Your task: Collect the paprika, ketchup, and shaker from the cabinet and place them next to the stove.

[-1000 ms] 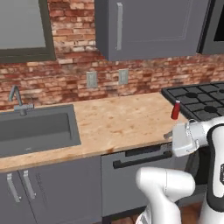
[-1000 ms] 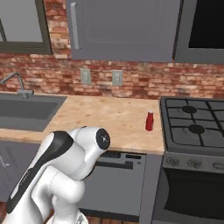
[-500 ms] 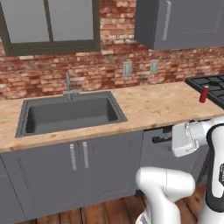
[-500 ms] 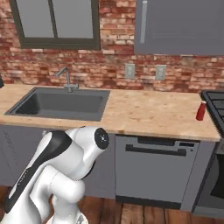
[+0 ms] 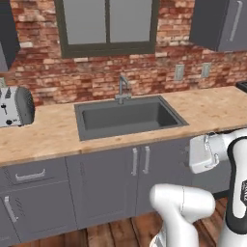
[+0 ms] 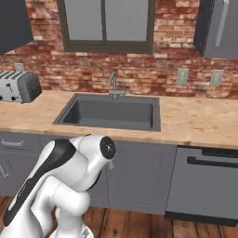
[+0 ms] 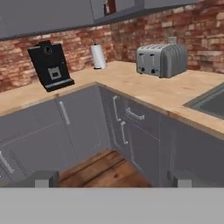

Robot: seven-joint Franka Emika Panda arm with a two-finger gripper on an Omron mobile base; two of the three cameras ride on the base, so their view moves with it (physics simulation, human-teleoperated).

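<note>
Base shifted: sink (image 5: 125, 118) centered | paprika (image 7: 111, 6) far above fingers (image 7: 43, 178)

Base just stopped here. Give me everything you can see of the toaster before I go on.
The silver four-slot toaster is a boxy brushed-metal appliance with rounded, ribbed ends and dark slots on top. It stands upright on the light wooden countertop, close to the red brick wall, left of the sink as the base views show it. Its front shows small dark controls. Nothing else touches it.
</note>
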